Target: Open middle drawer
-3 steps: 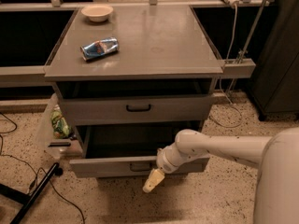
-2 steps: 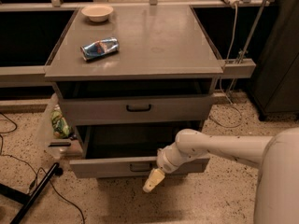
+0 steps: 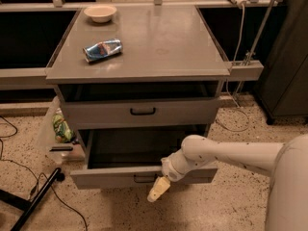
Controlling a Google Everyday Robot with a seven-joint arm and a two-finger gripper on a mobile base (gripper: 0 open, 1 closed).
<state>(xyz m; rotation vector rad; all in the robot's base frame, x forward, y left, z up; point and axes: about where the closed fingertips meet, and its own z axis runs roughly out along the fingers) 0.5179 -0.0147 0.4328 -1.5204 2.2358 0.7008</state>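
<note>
We judge the task all but done. The middle drawer stands pulled well out of the cabinet. Its flat grey front is far forward of the cabinet's face, and its dark interior is open to view behind it. The top drawer sits higher on the cabinet front and is set much further back. Whatever lies lowest in the cabinet is hidden under the drawer that has been drawn out.

The gripper hangs at the cabinet's front, just before the middle drawer's face. It is beside the small black handle, towards the cabinet's right, and tilts down toward the floor. Its cream fingers are spread wide open with nothing between them, though from this angle we would not swear to it. The white arm reaches in from the cabinet's right. On the cabinet's top lie a crushed can and a bowl, both well away from the work.

We think little is left to do. The drawer might be drawn a touch further if full travel is wanted, and the arm has to back clear of the cabinet.

Against the frames of a second ago we find a small difference. The drawer is out a little further, the gripper has moved slightly with it at the same tilt, and the can and bowl are unmoved.
</note>
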